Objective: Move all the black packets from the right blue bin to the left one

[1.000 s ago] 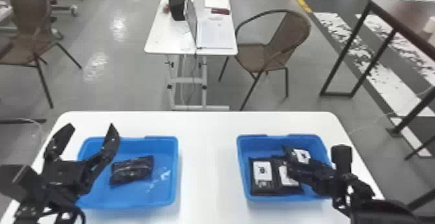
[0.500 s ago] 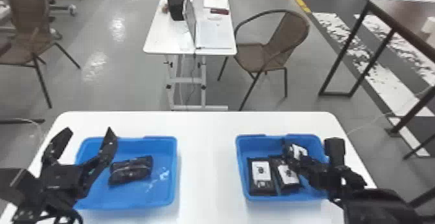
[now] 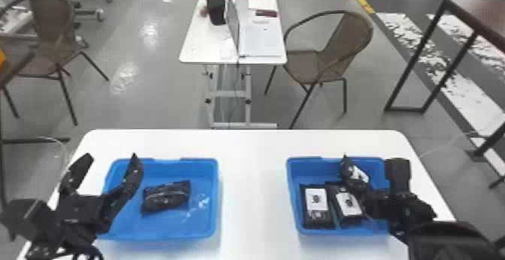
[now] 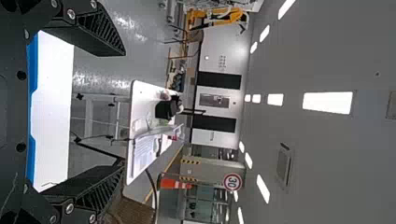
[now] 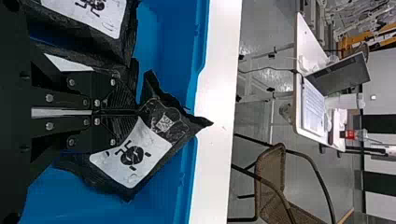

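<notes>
My left gripper [image 3: 112, 157] stands open over the left side of the left blue bin [image 3: 215, 203]; in the left wrist view the same gripper [image 4: 122, 110] has nothing between its fingers. One black packet [image 3: 165, 197] lies in that bin. Inside the right blue bin [image 3: 292, 191], my right gripper [image 3: 351, 183] is shut on a black packet [image 3: 360, 173] at the back, tilted up. The right wrist view has the gripper [image 5: 136, 112] pinching this white-labelled packet [image 5: 161, 161] by its edge. Two more packets [image 3: 317, 218] [image 3: 349, 204] lie at the front.
Both bins rest on a white table [image 3: 255, 188], with a wide gap between them. Beyond it stand a smaller white table [image 3: 263, 49] with a laptop and a brown wicker chair [image 3: 312, 64]. A dark metal frame [image 3: 413, 58] is at the right.
My right gripper has risen slightly toward the back of the right bin, and the packet in it is tipped up more. The left gripper keeps its place over the left bin.
</notes>
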Controlling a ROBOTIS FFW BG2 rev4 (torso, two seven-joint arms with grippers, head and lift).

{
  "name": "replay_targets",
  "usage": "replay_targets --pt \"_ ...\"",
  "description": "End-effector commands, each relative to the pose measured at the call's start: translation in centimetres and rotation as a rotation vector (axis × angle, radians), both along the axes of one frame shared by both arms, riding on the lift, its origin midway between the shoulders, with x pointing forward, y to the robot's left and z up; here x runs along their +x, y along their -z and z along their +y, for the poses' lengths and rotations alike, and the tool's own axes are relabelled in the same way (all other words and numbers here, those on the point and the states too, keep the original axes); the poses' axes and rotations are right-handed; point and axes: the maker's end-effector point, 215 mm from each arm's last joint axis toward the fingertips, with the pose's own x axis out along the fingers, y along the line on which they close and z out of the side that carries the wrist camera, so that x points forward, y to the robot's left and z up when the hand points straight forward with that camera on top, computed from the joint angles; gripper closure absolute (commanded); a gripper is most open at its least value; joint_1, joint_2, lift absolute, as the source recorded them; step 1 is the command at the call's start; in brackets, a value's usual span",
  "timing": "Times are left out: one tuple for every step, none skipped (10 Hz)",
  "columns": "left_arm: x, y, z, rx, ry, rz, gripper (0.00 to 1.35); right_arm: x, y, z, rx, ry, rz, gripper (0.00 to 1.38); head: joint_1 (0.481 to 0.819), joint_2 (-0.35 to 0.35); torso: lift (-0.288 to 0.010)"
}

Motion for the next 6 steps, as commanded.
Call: replay_targets --pt "0.0 0.1 0.0 -0.003 -0.002 0.001 0.17 0.0 -0.7 0.1 -0.006 0.000 -0.016 1.11 0.695 -0.044 0.000" --pt "0.0 0.2 0.0 -0.004 0.000 0.002 0.17 0.1 -1.4 0.2 0.002 0.006 -0.033 1.11 0.695 -0.042 0.000" --pt "0.1 0.0 -0.1 -0.003 0.003 -0.001 0.17 0.0 -2.4 0.2 -0.004 0.006 -0.058 1.11 0.695 -0.041 0.000" --pt "0.1 0.0 -0.1 -0.003 0.003 -0.001 0.17 0.1 -3.2 0.3 -0.011 -0.002 -0.082 1.03 0.695 -0.041 0.000" --pt "0.1 0.0 -0.2 -0.004 0.006 -0.003 0.17 -0.3 -3.8 0.3 -0.007 -0.019 -0.097 0.69 0.695 -0.040 0.000" --pt "0.2 -0.2 -0.3 -0.004 0.007 -0.006 0.16 -0.7 -4.9 0.0 -0.012 -0.025 -0.118 0.16 0.695 -0.038 0.000"
